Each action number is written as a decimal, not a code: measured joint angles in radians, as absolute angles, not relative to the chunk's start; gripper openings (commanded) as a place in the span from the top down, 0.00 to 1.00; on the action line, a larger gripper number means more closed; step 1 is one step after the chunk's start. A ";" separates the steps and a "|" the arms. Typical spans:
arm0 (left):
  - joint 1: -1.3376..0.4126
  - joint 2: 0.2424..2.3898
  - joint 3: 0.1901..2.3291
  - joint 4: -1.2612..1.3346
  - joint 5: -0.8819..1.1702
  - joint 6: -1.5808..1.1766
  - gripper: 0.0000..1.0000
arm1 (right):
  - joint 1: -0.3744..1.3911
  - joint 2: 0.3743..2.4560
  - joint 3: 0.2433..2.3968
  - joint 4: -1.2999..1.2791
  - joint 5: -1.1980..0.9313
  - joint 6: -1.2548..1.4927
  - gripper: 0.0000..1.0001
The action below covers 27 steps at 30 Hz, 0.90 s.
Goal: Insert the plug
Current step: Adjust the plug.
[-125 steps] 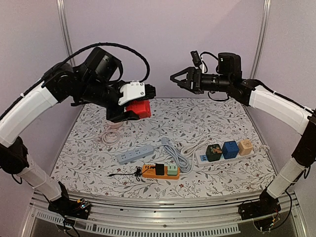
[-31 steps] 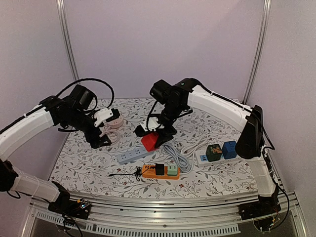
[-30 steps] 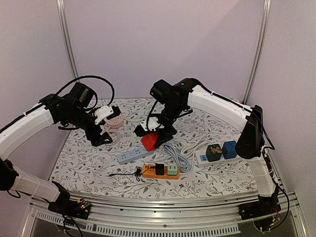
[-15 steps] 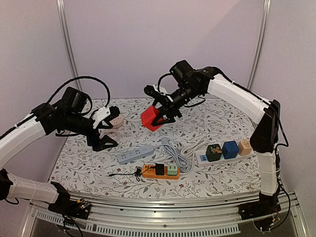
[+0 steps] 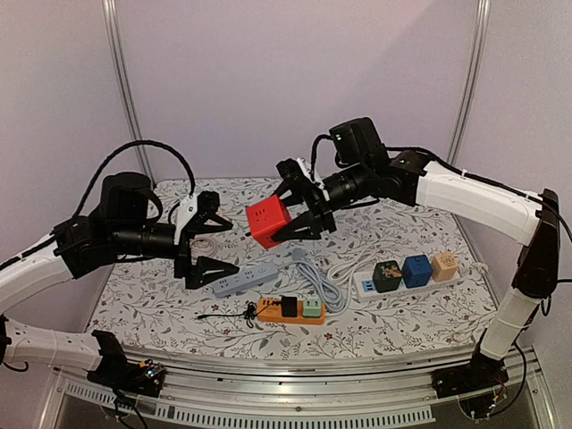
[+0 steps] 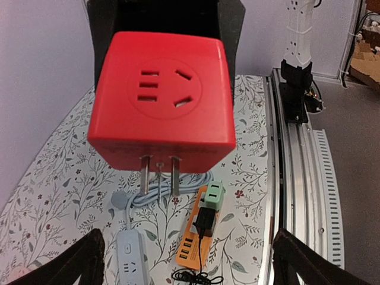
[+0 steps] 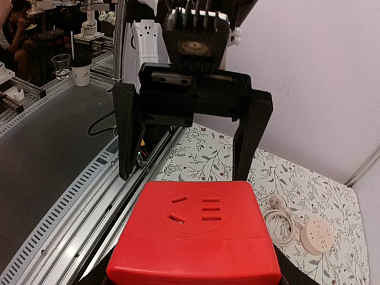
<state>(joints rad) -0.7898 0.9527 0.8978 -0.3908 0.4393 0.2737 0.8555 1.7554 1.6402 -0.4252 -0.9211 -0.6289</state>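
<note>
1. The desk [image 5: 393,335], covered with a floral-print cloth, is carrying all the loose items.

2. My right arm [image 5: 474,192] is reaching in from the right and my left arm [image 5: 31,268] from the left. Both are hovering above the desk and facing each other over its middle.

3. The white power strip [image 5: 368,288] is lying on the right of the desk, carrying a green cube [image 5: 387,275], a blue cube [image 5: 416,270] and a beige cube [image 5: 444,265] in a row.

4. The grey-blue power strip [image 5: 243,281] is lying left of centre. The orange power strip [image 5: 290,313] is lying nearer the front edge, carrying a black plug [image 5: 288,306] and a mint plug [image 5: 312,307]. A grey cable coil [image 5: 317,284] is lying between these strips and the white one.

5. My right jaws are gripping the red plug cube [image 5: 267,221] on two opposite faces, holding it in the air, well clear of every strip.

6. My left jaws are standing wide open just beside the cube. They are probably not touching it, though the top view is not settling this.

7. The cube's three flat prongs [image 6: 159,175] are pointing left and partly down, toward my left jaws.
</note>
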 measured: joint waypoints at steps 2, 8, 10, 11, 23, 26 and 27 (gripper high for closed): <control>-0.823 0.972 0.883 -0.306 0.435 0.248 0.02 | 0.879 1.722 1.620 -0.360 -0.919 -0.633 1.00; -0.880 0.992 0.854 -0.147 0.413 0.229 0.03 | 0.909 1.679 1.589 -0.245 -0.920 -0.633 1.00; -0.898 1.000 0.853 -0.106 0.396 0.226 0.08 | 0.910 1.676 1.583 -0.230 -0.919 -0.634 1.00; -0.907 1.005 0.853 -0.081 0.383 0.225 0.11 | 0.912 1.676 1.581 -0.226 -0.919 -0.634 1.00; -0.965 1.017 0.851 0.038 0.296 0.319 0.77 | 0.928 1.657 1.542 -0.224 -0.918 -0.626 1.00; -0.974 1.017 0.851 0.041 0.285 0.327 1.00 | 0.928 1.653 1.541 -0.224 -0.919 -0.632 1.00; -0.977 1.017 0.852 0.041 0.279 0.329 1.00 | 0.928 1.652 1.540 -0.224 -0.920 -0.633 0.99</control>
